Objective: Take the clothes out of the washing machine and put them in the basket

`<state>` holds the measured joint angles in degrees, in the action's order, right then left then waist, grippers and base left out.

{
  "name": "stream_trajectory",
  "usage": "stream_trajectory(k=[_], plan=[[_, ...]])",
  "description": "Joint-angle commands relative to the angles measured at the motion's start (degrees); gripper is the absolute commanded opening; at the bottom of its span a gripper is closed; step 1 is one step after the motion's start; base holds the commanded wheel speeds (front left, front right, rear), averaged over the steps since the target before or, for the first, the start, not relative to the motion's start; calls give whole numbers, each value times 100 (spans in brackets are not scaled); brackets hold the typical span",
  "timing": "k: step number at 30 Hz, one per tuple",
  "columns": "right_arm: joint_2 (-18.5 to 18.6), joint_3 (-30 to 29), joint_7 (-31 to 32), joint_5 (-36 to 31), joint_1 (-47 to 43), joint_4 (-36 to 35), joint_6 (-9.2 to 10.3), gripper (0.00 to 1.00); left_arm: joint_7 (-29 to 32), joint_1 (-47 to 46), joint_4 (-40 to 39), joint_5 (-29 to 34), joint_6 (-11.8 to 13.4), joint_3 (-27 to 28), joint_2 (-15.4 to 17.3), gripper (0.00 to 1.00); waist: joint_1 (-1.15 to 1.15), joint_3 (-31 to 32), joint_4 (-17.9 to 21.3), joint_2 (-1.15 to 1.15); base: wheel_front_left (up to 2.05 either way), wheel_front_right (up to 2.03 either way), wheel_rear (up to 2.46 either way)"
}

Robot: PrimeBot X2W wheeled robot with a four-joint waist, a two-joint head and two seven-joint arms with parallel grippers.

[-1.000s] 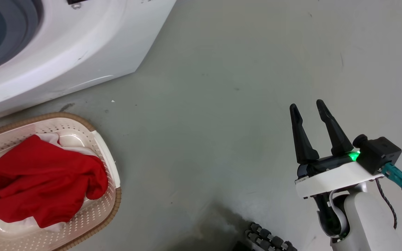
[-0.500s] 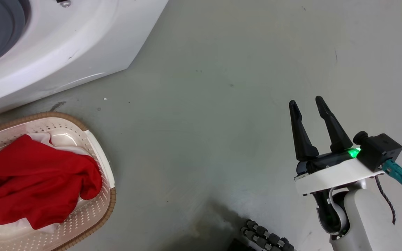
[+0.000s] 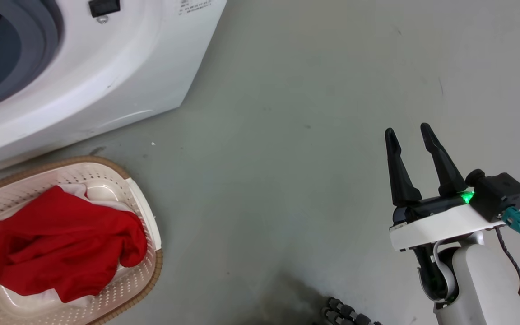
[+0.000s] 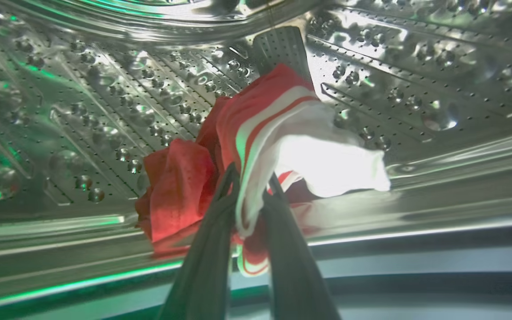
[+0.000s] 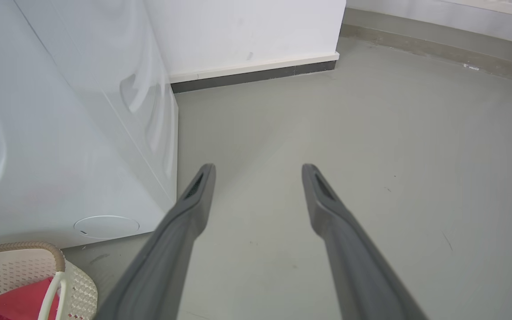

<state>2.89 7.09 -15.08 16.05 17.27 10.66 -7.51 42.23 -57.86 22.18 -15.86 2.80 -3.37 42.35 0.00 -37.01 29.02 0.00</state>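
Deep in the drum [image 4: 105, 111], left pincer [image 4: 254, 178] clamps red garment [image 4: 180, 191] (right pincer [image 3: 407, 129] gapes empty).

drum garment [image 4: 265, 115]: bright red, white panel, thin red-and-white stripes; white fabric runs between the left fingers [image 4: 202, 266]
left fingers: dark grey-black
drum [image 4: 105, 111]: shiny steel, rows of small holes, green glints
basket [image 3: 124, 280]: cream, dotted holes, brown woven-look rim
basket garment [image 3: 66, 239]: red, white edges
washing machine [image 3: 106, 76]: white, grey porthole rim
floor [image 3: 287, 135]: grey-green
right fingers [image 3: 397, 171]: black, green light at their base
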Motion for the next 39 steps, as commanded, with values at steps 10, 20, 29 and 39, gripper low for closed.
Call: stream_trajectory(k=[10, 20, 29, 39], plan=[[-3, -232, -10, -292, -228, 54, 4, 100, -1885, 852, 488, -199, 277, 262, -518, 0, 0, 572, -203, 0, 0, 0, 0], [-1, -567, -10, -584, -513, 117, 4, 100, -3648, 1450, 857, -395, 185, 318, -1092, 0, 0, 1311, -571, 0, 0, 0, 0], [1, -731, 63, -880, -706, 37, 4, 100, -4332, 1687, 867, -448, -64, 113, -1405, 0, 0, 1975, -1038, 0, 0, 0, 0], [0, -957, 352, -1056, -1008, -346, 4, 100, -4683, 2567, -86, -577, 11, 94, -1619, 0, 0, 2434, -1487, 0, 0, 0, 0]])
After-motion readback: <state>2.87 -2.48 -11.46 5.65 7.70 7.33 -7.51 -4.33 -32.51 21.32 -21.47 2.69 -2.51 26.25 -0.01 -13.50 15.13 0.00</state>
